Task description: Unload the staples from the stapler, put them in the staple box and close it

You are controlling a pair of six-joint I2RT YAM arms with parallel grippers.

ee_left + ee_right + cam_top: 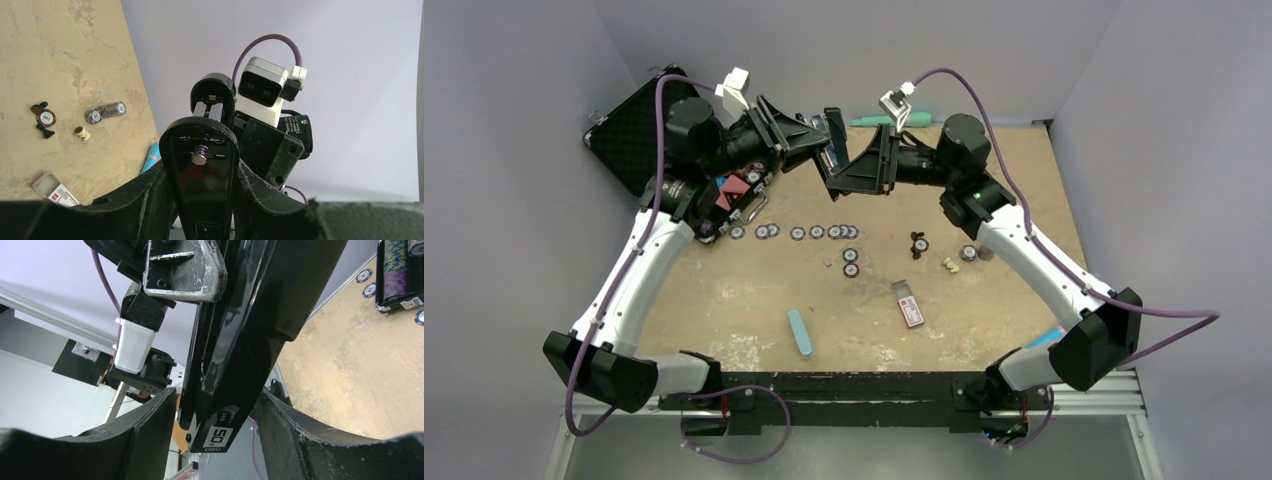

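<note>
The black stapler [833, 158] hangs in the air at the back middle, between both grippers. My left gripper [821, 142] is shut on its opened top part; the left wrist view shows that part's glossy inside with a small spring [201, 155] and a silvery channel [212, 107] beyond it. My right gripper [852, 172] is closing around the stapler's body, whose "50" label [220, 436] shows between the fingers in the right wrist view. I see no staples in the stapler. A tiny grey piece [827, 262] lies on the table, too small to identify.
A row of poker chips [814, 232] lies under the grippers, with more chips and small bits [944, 255] to the right. A red-and-white box [909, 303] and a pale teal bar [800, 333] lie nearer. An open black case [629, 125] stands back left.
</note>
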